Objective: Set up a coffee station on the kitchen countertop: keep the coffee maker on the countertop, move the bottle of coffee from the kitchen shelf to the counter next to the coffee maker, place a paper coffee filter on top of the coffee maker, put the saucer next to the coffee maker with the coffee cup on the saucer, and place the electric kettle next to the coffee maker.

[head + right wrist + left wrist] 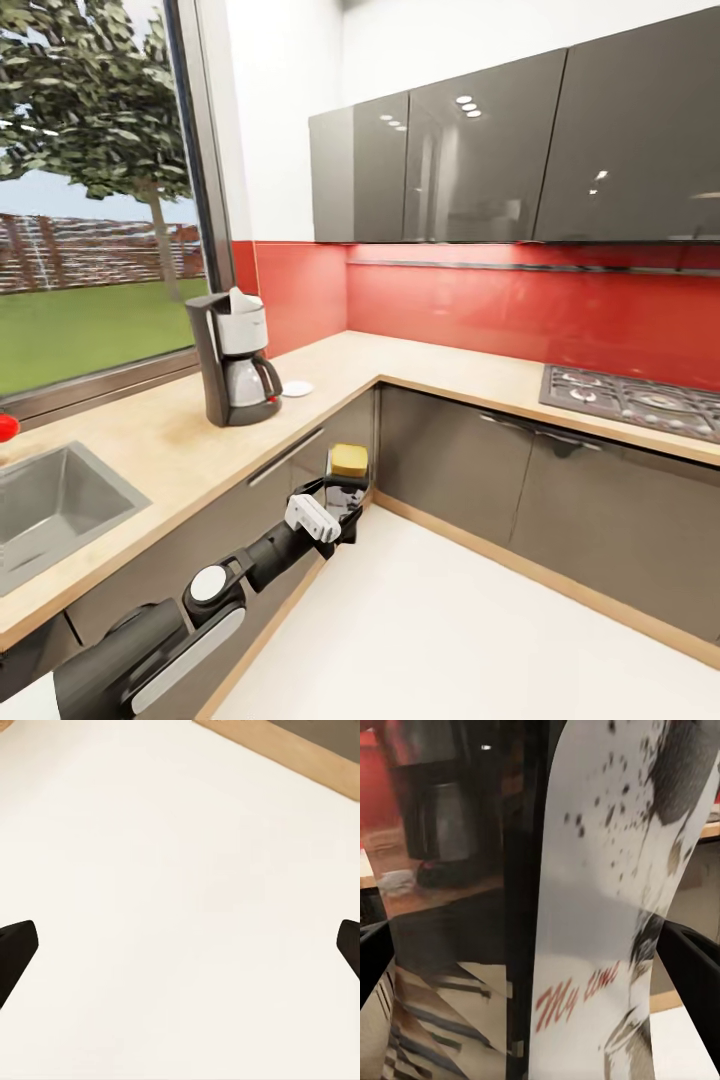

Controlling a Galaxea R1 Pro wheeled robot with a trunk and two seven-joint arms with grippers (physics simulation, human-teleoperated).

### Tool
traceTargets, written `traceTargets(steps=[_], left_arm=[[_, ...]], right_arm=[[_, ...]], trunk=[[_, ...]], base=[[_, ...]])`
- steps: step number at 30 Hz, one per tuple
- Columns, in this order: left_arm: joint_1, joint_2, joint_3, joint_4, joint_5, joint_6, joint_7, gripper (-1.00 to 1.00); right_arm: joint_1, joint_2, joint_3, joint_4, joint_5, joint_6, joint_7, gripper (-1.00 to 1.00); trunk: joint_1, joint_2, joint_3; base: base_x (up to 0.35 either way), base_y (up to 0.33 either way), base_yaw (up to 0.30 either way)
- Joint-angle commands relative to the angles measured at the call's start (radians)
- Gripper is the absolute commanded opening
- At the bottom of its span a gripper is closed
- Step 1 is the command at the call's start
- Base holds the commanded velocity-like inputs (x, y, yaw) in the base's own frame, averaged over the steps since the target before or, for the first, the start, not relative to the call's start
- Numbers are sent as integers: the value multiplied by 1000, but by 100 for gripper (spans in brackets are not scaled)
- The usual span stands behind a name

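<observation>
1. The left tool grips the squat, mustard-yellow-topped bottle of coffee, held below the pale beige wood-look bench.
2. The tall black coffee maker stands on that bench beside a small white saucer.
3. The right tool is spread wide, empty, over pale floor.

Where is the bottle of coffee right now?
In the head view the bottle of coffee is held in the left gripper, low in front of the dark cabinets, below the countertop edge and right of the coffee maker.
</observation>
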Motion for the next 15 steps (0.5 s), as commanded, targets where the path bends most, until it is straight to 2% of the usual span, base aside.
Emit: traceTargets(steps=[1, 9, 12, 15], left_arm=[[-2, 1, -3, 1, 11, -4, -2, -100], [-2, 1, -3, 1, 11, -4, -2, -100], [-2, 1, -3, 1, 11, -4, -2, -100], [-2, 1, -3, 1, 11, -4, -2, -100]], right_arm=[[-1, 0, -3, 1, -5, -3, 8, 100], [0, 1, -3, 1, -5, -2, 8, 100], [0, 1, -3, 1, -5, -2, 8, 100], [0, 1, -3, 1, -5, -2, 8, 100]], trunk=[[0, -1, -1], [0, -1, -1], [0, -1, -1], [0, -1, -1]], base=[[13, -8, 155], [4, -2, 230], [83, 0, 131], [221, 0, 50]])
